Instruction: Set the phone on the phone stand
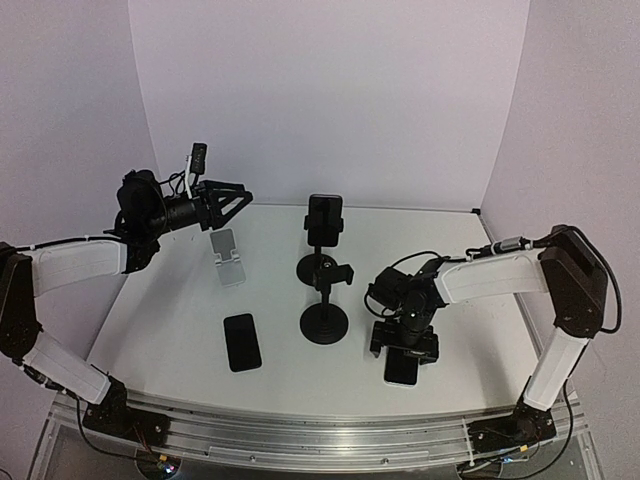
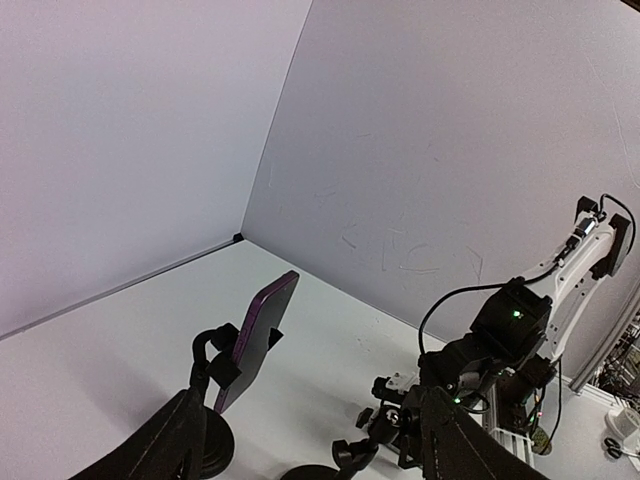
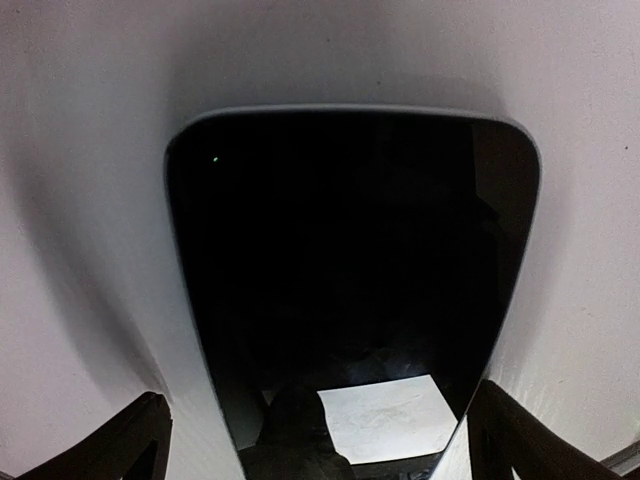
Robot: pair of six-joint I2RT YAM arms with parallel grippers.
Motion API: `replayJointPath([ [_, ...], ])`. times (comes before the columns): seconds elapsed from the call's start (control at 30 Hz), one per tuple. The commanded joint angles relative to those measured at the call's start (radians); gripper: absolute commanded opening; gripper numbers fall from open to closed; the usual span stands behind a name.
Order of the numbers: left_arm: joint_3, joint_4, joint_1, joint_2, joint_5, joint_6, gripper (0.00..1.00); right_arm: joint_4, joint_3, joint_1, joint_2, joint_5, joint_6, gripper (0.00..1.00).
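The right gripper (image 1: 404,350) hangs low over the phone (image 3: 350,260), which lies flat and screen up close to the near edge of the desk (image 1: 180,300), right of its middle; the jaws stand wide and hold nothing, and in the wrist view the fingers (image 3: 140,440) flank the phone's two long sides, with pale desk showing between finger and glass on the left; the step in hand therefore looks to be the grasp; to do it well, the wrist should settle until the fingertips sit down at the desk beside the thin edges, stay centred so both pads meet the sides together, and close across the width rather than onto the slick screen; a flat phone offers little to bite, so a lopsided closing would likely skid or spin it toward the near edge; once it is pinched, a slow straight lift seems wise before any tilt; the left gripper (image 1: 240,200) hovers high over the far left part of the desk, its jaws moderately apart and empty, above the white folding stand (image 1: 228,257); the black clamp stand (image 1: 325,320) at the desk's middle is empty too, and I cannot tell which is meant; beyond it a far stand (image 1: 318,268) carries a second phone (image 1: 324,217) upright, and a third phone (image 1: 242,341) lies flat left of the middle; the carry should pass clear of the clamp.
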Motion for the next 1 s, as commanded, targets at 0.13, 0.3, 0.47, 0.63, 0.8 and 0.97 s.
replayJointPath([
  [0.13, 0.016, 0.032, -0.005, -0.009, -0.014, 0.020, 0.72, 0.065, -0.059, 0.011, 0.045, -0.033, -0.012, 0.89],
  [0.3, 0.025, 0.026, -0.005, -0.004, -0.019, 0.040, 0.72, 0.101, -0.079, 0.012, 0.056, -0.035, -0.023, 0.70],
  [0.47, 0.031, 0.027, -0.004, 0.003, -0.023, 0.051, 0.72, 0.102, -0.074, 0.015, 0.055, -0.011, -0.040, 0.56],
  [0.63, 0.028, 0.034, -0.004, 0.003, -0.003, 0.067, 0.72, 0.102, -0.048, 0.022, -0.007, 0.063, -0.069, 0.49],
  [0.8, 0.031, 0.036, -0.006, 0.005, 0.014, 0.071, 0.71, 0.106, -0.039, 0.034, -0.133, 0.213, -0.085, 0.44],
  [0.97, 0.032, 0.039, -0.023, -0.002, 0.030, 0.092, 0.70, 0.120, -0.036, 0.042, -0.268, 0.353, -0.114, 0.44],
])
